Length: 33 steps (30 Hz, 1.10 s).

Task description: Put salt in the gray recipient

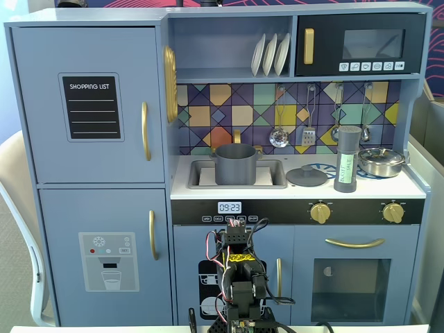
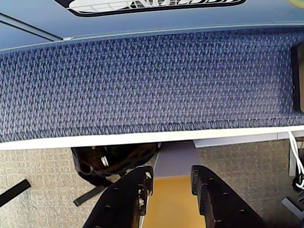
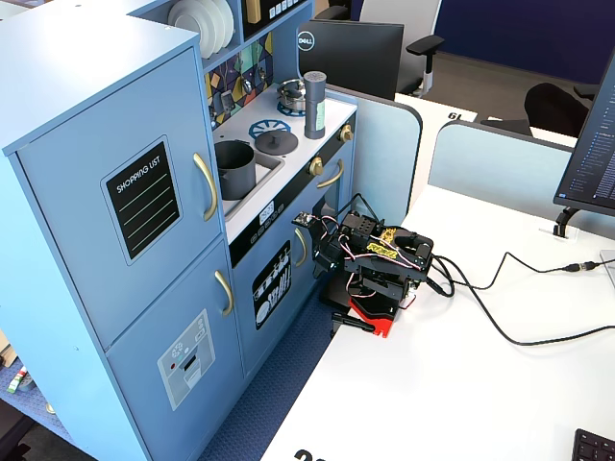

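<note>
a blue toy kitchen with a white worktop (image 1: pixel 298 191) is seen from the front in a fixed view. the salt, a tall slim dark-gray cylinder shaker with a pale green handwritten label (image 1: pixel 346 159), is stood upright toward the right end of the worktop, close to the front edge. just beside it, nearer the back right corner, a shiny silver pan (image 1: pixel 381 161) is set. a flat gray round lid (image 1: pixel 306 175) is laid to the left of the shaker, apart from it. the gray recipient, a matte gray cylindrical pot with small side handles (image 1: pixel 235 164), is placed in the sink recess (image 1: pixel 201 175) at the left end of the worktop, well apart from the shaker. the black robot arm (image 3: pixel 377 264) is folded low on a white table (image 3: pixel 480 384) in front of the kitchen, far below the worktop. in the wrist view the black two-finger gripper (image 2: pixel 171 178) is shown with its jaws a narrow way apart and nothing held between them, pointed down over blue carpet (image 2: pixel 142 80) past the table edge.
</note>
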Tool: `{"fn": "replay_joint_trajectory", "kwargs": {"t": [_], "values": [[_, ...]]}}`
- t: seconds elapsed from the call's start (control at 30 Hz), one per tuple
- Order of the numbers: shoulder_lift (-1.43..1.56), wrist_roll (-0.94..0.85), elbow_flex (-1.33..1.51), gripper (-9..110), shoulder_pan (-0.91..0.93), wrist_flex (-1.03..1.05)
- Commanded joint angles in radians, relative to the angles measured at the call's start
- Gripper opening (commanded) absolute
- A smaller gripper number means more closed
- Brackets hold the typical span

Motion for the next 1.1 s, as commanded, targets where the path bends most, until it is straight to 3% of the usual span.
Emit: {"fn": "replay_joint_trajectory", "kwargs": {"t": [0.0,0.4,0.6,1.07], "values": [[0.014,-0.199,0.003,0,0.055,0.031],[0.012,-0.253,0.002,0,0.100,0.026],[0.012,-0.307,-0.081,0,0.264,0.009],[-0.259,-0.302,-0.632,0,0.744,0.043]]}}
